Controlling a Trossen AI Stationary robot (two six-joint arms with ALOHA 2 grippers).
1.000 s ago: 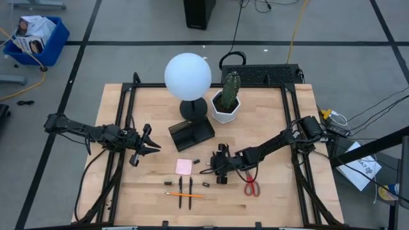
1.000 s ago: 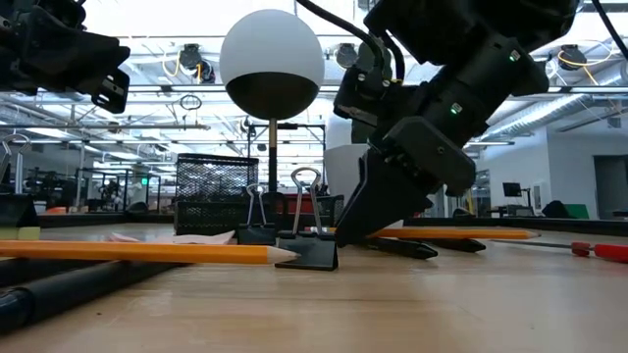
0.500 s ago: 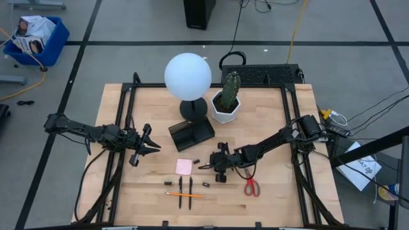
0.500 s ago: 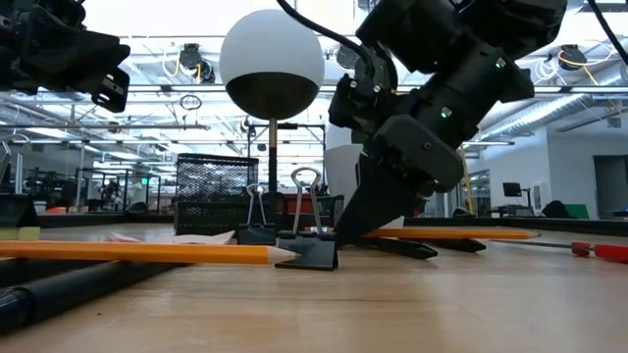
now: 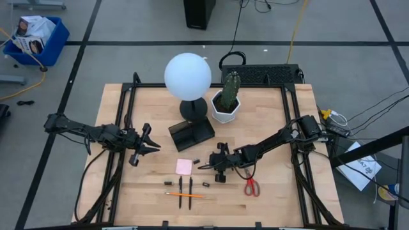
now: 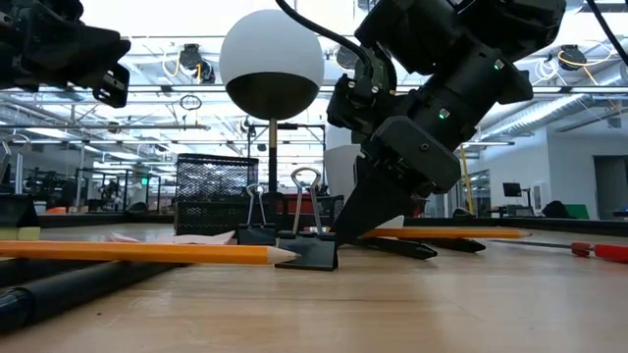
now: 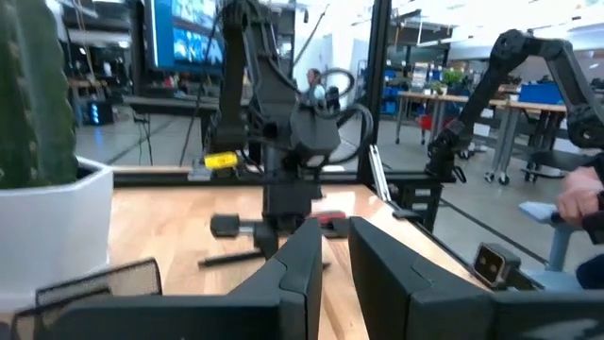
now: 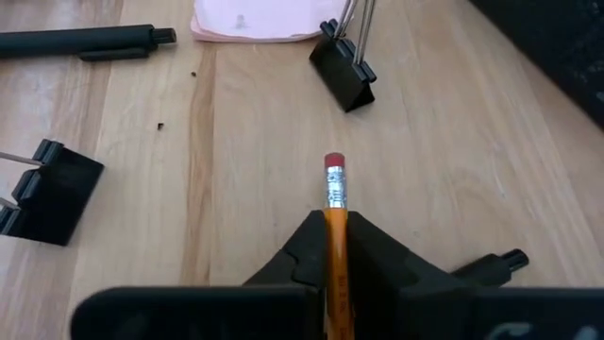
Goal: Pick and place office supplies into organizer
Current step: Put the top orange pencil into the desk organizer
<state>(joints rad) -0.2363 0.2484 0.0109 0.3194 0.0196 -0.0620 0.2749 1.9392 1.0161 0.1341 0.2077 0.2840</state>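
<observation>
R gripper [image 8: 332, 247] is seen clamped on a thin orange wooden pencil w/ pink eraser [image 8: 334, 203], low over the pale wooden table [image 5: 281, 198], just right of the pink square sticky-note pad [image 5: 184, 166]. The pencil is judged light, stiff and slick; it is gripped near the eraser end, so tip sag or twist in the jaws is likely unless carried slowly. A mid-shaft hold would balance better.

The small black open-top organizer tray [image 5: 191, 134] sits beside the black round lamp base w/ white globe [image 5: 188, 75], and the white hexagonal cactus pot [image 5: 225, 108] is close by; approach room is tight on that side, open from the front. Small black binder clips [image 8: 344, 71] lie near the path. L gripper [image 5: 148, 145] is held slightly open, empty, well apart at table's left.
</observation>
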